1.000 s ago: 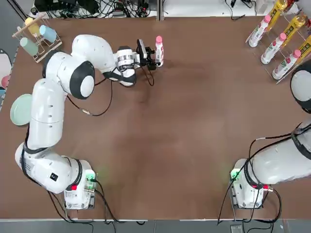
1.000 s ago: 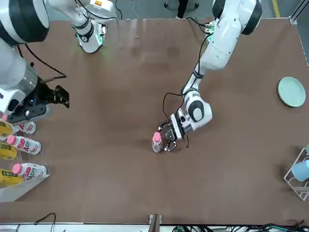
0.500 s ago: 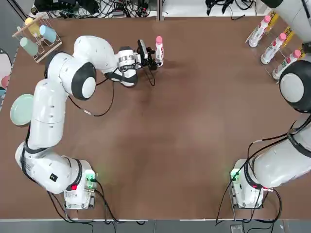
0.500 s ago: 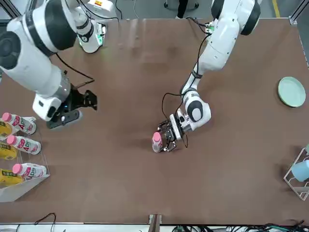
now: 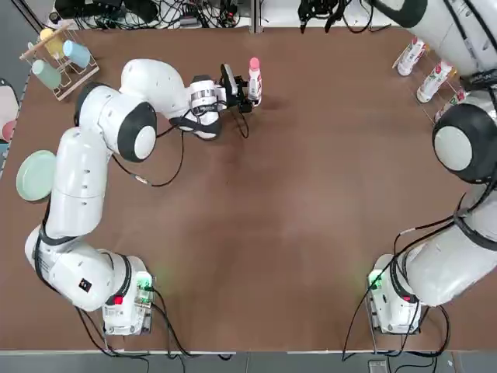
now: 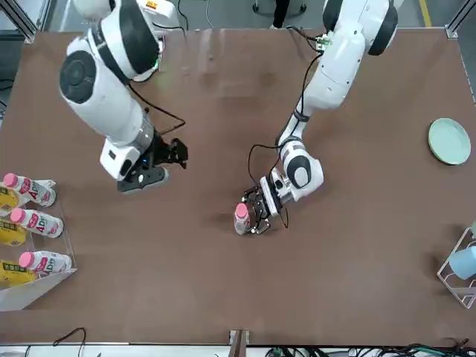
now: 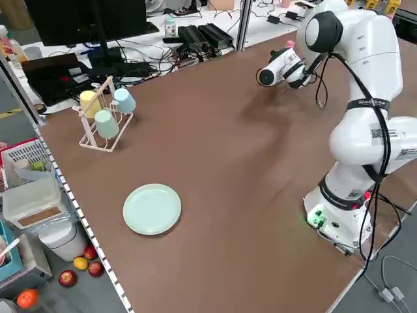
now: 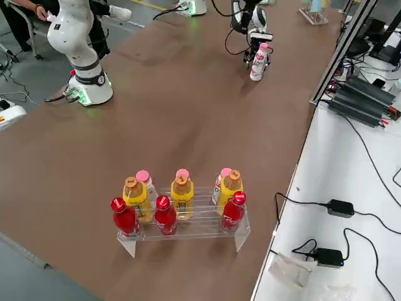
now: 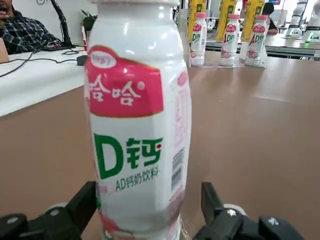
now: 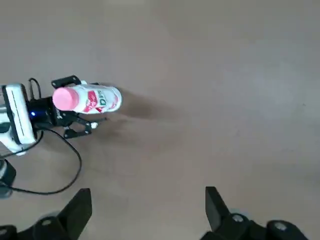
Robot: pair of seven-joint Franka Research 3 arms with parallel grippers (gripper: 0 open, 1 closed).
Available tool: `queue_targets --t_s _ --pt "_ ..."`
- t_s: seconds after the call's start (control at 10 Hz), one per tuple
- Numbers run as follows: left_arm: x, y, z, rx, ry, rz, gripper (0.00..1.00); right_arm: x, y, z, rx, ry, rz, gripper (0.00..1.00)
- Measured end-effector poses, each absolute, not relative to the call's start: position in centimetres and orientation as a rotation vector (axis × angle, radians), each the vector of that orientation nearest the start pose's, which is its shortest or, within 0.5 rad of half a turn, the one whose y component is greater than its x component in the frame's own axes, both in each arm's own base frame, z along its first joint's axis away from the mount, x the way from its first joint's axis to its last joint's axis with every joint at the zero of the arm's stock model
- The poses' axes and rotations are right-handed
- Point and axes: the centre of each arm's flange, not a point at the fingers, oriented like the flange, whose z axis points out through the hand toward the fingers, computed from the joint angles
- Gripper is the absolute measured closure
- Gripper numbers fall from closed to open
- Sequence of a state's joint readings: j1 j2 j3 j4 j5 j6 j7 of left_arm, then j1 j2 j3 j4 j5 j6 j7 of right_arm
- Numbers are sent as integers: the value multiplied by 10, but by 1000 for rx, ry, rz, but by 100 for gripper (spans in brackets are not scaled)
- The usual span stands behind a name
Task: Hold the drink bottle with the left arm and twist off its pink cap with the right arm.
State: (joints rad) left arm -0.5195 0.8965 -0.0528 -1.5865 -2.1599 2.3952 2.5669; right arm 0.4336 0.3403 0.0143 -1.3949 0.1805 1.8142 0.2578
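Front view, from its near side to its far side. A clear rack (image 6: 46, 287) at the robot's right holds white pink-capped bottles (image 6: 44, 262) and yellow bottles (image 6: 13, 274); at the robot's left, a white wire rack (image 6: 465, 291) carries cups (image 6: 464, 262). Farther in, the drink bottle (image 6: 242, 224) stands upright on the counter (image 6: 297, 297), its pink cap (image 6: 242, 210) in place. The left gripper (image 9: 149, 194) is at the bottle, its jaws set wide on either side of it, with a gap visible on one side. Beyond, the right gripper (image 6: 186, 154) hangs above the counter between the clear rack and the bottle, its jaws wide and holding nothing. A pale green plate (image 6: 449, 141) lies flat, well apart.
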Motion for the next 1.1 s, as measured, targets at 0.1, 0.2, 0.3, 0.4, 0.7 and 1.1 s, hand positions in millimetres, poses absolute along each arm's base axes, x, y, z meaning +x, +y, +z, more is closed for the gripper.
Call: queue_targets --t_s 0.1,0.2,0.3,0.4,0.7,1.1 --pt "577 -374 108 1766 -1170 1227 14 599 321 510 -2928 -234 -31 0" --pt "578 -375 108 1768 -1162 1223 18 596 343 496 -2921 -222 -49 0" --pt "578 -377 110 1766 -1160 1223 24 590 366 481 -2923 -208 -38 1" --pt "578 -378 110 1767 -1160 1220 32 583 389 465 -2935 -201 -18 3" --pt "578 -378 110 1768 -1159 1218 39 587 419 435 -2984 -244 -39 6" --pt "578 -378 110 1769 -1159 1218 39 590 469 427 -2975 -120 -106 7"
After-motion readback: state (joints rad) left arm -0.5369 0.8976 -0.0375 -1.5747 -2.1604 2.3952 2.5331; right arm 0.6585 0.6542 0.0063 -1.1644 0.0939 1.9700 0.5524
